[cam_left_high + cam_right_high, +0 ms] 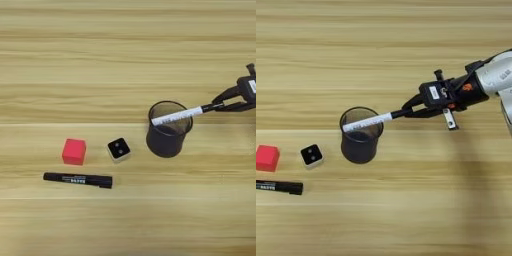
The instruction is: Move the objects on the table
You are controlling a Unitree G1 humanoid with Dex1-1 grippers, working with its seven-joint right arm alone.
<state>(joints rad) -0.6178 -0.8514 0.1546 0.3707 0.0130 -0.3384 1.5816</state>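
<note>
Holding the white marker (367,122) by its black cap in clenched jaws, I hover it across the pen cup (360,136) mouth; next, tilt it upright and release.

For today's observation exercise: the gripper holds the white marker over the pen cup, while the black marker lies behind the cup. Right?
Not quite. The right gripper does hold the white marker over the pen cup, but the left eye view shows the black marker lying front-left of the cup.

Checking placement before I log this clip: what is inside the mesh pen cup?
Nothing visibly rests inside the pen cup. The white marker lies across its opening, held at the capped end by the right gripper. The cup's dark interior hides its bottom.
</note>
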